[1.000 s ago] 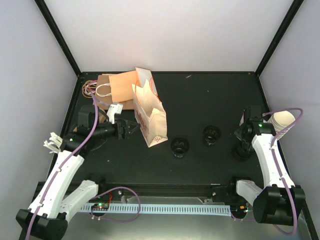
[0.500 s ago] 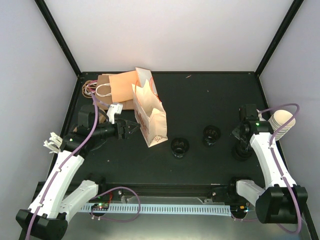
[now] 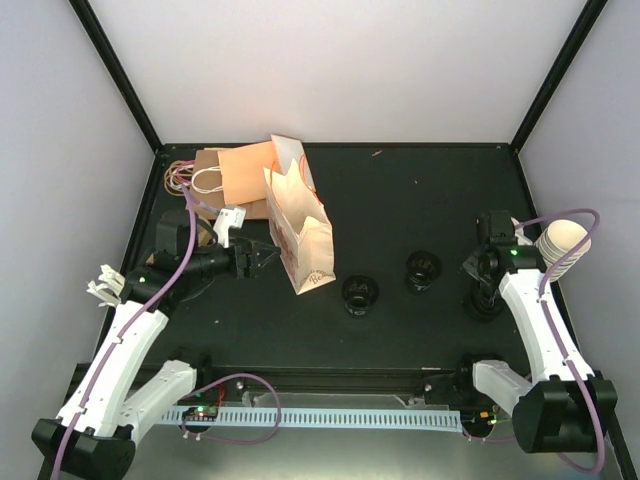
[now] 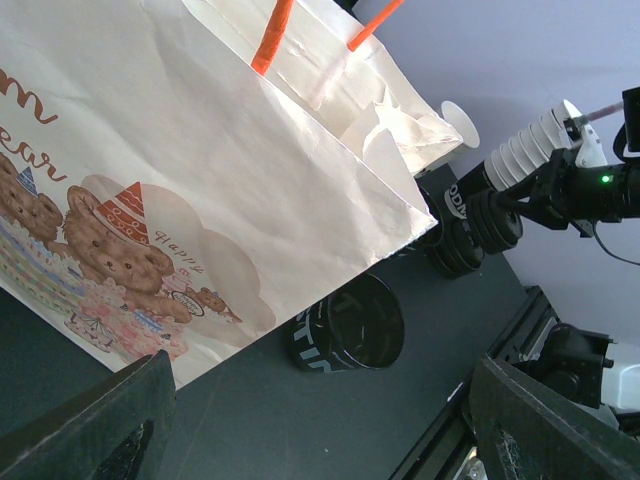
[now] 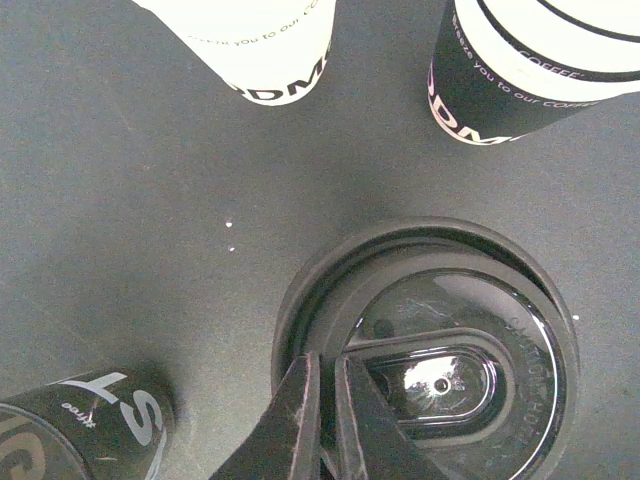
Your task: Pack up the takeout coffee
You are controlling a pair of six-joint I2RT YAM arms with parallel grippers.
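In the right wrist view, the takeout coffee, a cream cup with dark print, stands at the top left edge. I cannot pick it out in the top view. My right gripper is shut on the rim of a black plastic lid that lies on the table, at the right side of the top view. My left gripper is open and empty, pointing at the side of an upright bear-print paper bag. That bag fills the left wrist view.
A cup with a black band stands beside the cream one. Black cups sit mid-table, and both stand upright. A stack of nested cream cups stands at the right wall. Brown paper bags lie at the back left.
My right wrist has shifted a little to the left and back over the lid. The left arm and the bag have not moved.
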